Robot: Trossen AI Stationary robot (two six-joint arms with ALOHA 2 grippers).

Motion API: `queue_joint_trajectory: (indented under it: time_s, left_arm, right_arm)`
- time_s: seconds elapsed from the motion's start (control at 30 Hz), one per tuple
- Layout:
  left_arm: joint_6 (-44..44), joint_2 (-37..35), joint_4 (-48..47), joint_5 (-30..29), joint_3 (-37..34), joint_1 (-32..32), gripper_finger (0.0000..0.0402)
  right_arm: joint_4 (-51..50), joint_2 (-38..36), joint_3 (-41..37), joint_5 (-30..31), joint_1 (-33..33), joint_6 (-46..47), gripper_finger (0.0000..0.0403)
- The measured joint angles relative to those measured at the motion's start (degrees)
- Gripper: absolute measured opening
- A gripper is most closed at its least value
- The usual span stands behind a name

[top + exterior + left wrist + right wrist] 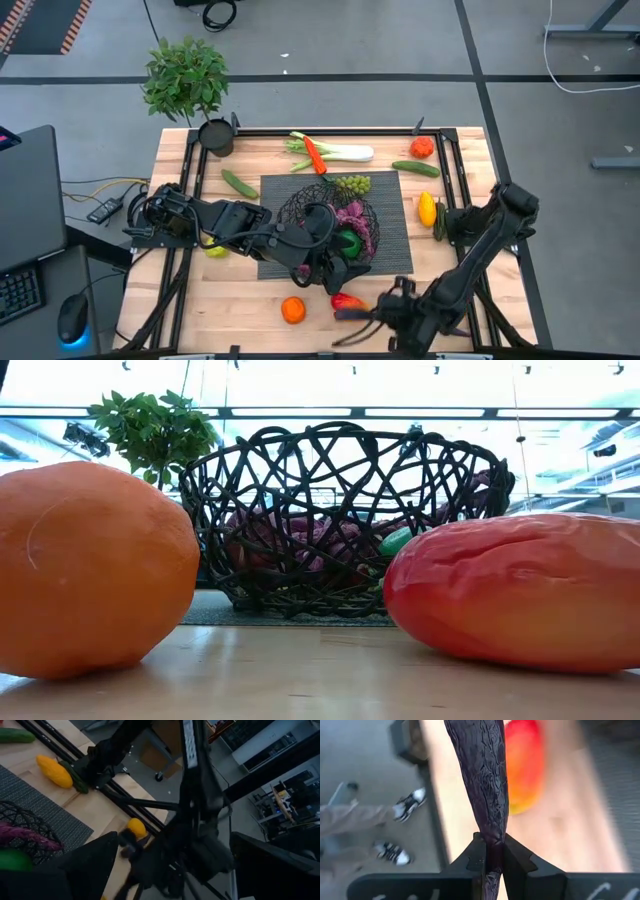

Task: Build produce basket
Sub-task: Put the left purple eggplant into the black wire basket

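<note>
- Writing, brands and labels are not legible in any view.
- Right end effector [490, 855] is seen in its wrist view clamped on the tip of a long, dark purple, wrinkled eggplant [480, 775]; in the high view this end effector [372, 318] sits at the near edge of the tabletop [240, 310], and the eggplant [350, 314] shows there only as a small dark streak.
- Just beside the eggplant lies a glossy red pepper [347, 300], which fills the right half of the low view [520, 595] with a creased, smooth skin.
- An orange [292, 310], matte and round, is near the pepper on the bare wood; it looms at the left of the low view [90, 565].
- The basket [330, 225], a round bowl of thin crisscrossing black wire, stands on a dark ribbed mat [395, 240] mid-tabletop; purple and green produce is seen through its wires in the low view [345, 515].
- Left end effector [328, 268] is at the basket's near rim; its fingers are wide apart.
- Shoes of a person [400, 827] on the floor appear only in the right wrist view.
- A leafy potted plant [190, 85] is at the far left corner.
</note>
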Motion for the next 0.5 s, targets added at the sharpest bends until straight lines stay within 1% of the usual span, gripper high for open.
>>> queue_joint_trajectory:
  time_s: [0.13,0.2,0.27,0.4,0.5]
  left_arm:
    - [1.4,-0.2,1.8,0.0,0.5,0.3,0.0389]
    - [3.0,-0.5,3.1,0.0,0.5,0.6,0.0389]
    - [4.6,-0.8,5.3,0.0,0.5,1.1,0.0389]
    - [8.6,-2.1,7.2,1.7,0.5,2.1,0.0389]
    - [11.8,-3.5,6.9,3.9,0.5,3.3,0.0389]
  right_arm:
    - [-6.8,-5.2,0.0,4.4,-3.9,0.3,0.0044]
    - [-8.4,-6.6,0.0,5.6,-7.1,-2.4,0.0044]
    - [-8.0,-7.5,0.0,5.8,-10.5,-6.5,0.0044]
    - [-7.4,-8.0,0.0,1.9,-17.4,-12.7,0.0047]
    - [-7.5,-7.9,0.0,-0.5,-21.8,-14.7,0.0064]
